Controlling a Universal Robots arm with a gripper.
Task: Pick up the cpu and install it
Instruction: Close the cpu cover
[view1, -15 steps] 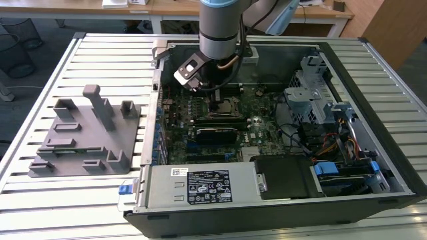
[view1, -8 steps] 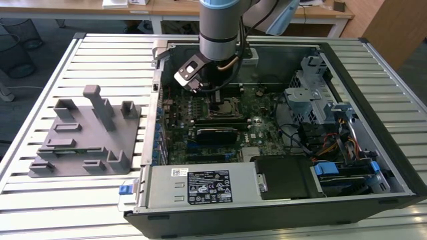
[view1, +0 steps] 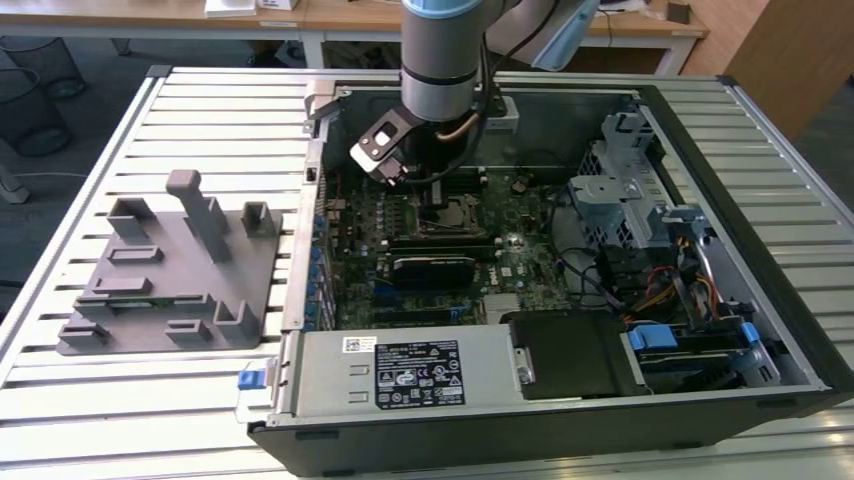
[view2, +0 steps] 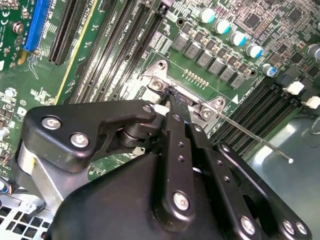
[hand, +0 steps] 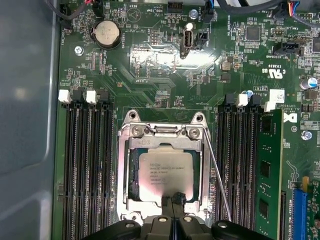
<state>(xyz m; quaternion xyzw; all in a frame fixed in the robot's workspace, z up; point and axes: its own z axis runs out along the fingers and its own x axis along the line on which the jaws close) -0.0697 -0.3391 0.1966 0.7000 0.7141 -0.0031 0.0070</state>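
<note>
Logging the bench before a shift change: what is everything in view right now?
computer case: one, black, open, on the slatted table
motherboard: one, green, inside the case
cpu: one, silvery, lying in the socket frame
memory stick: two, green, one in a slot beside the socket frame, one in the plastic fixture
coin battery: one, silver, on the motherboard
plastic fixture: one, grey, on the table at the exterior view's left
arm: one, grey, reaching into the case
gripper: one, black, shut, tips at the cpu's edge

grey fixture (view1: 160, 290) beside computer case (view1: 534, 432) (open)
</note>
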